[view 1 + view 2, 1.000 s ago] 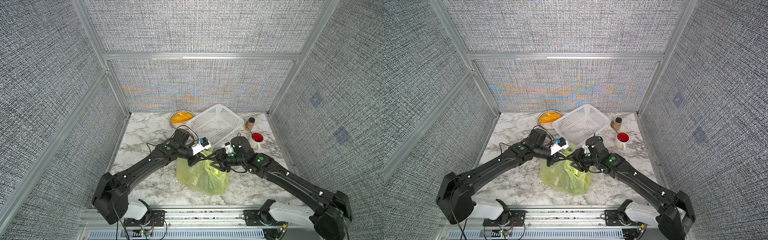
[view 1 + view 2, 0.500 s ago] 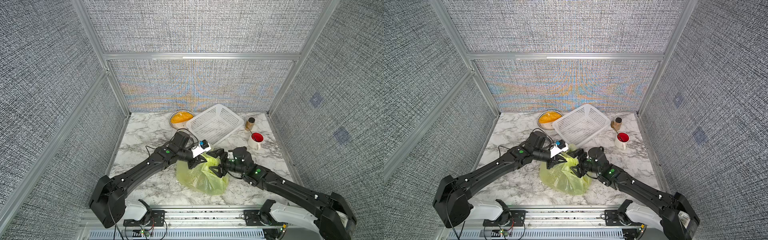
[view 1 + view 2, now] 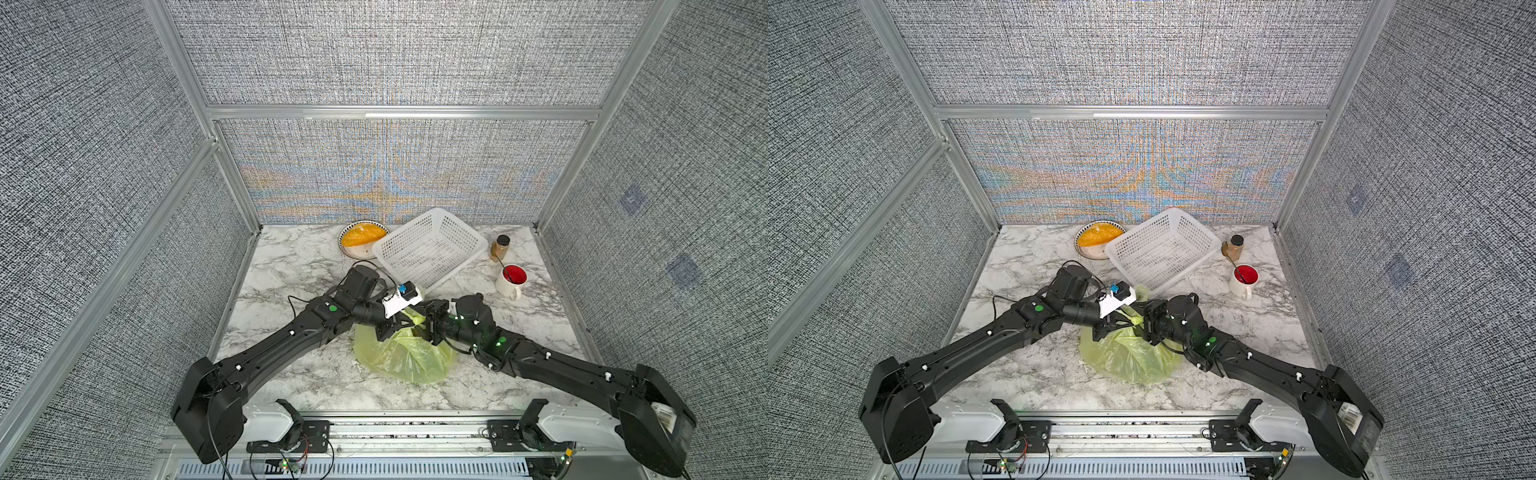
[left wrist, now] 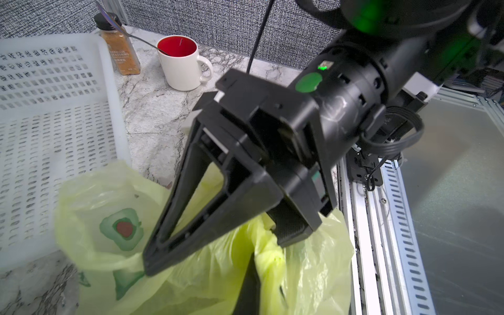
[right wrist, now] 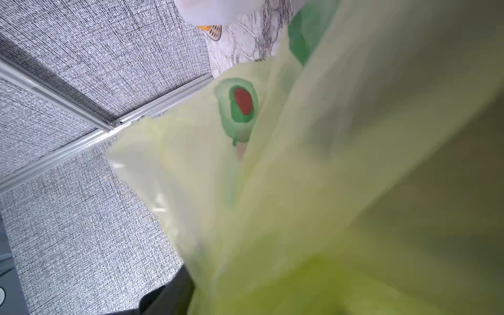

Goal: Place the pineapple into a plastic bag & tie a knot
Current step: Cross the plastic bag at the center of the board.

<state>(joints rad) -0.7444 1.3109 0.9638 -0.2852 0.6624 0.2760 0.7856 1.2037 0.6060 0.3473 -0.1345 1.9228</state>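
1. Yellow-green film, thin and slippery: the plastic bag [image 3: 399, 361] lies slumped on the marble just on the near side of the white perforated basket [image 3: 432, 253]. Its bunched neck is the part closest to the basket's near corner.
2. My left gripper [image 3: 386, 330] is clenched tight at that neck. In the left wrist view a twisted handle strip [image 4: 266, 253] runs right up against my finger [image 4: 246, 289], so I judge it pinched there.
3. My right gripper [image 3: 422, 326] is at the neck too, just off the basket's corner. Its jaws straddle bag film, but I cannot tell whether they have bitten or sit loose.
4. I read the step in hand as tying the handles, and I see no finished knot.
   - My left should act as a low, steady anchor.
   - My right should catch only the free strip, never the body film.
   - I should draw the two apart evenly, so the bunch cinches rather than tears and the bag is not hoisted.
5. I can't make out the pineapple through the plastic. The full bulge suggests it is inside.
6. The bag's long axis runs from the neck beside the basket straight away from it. The neck points up and towards the basket, and the broad end lies farthest from it.
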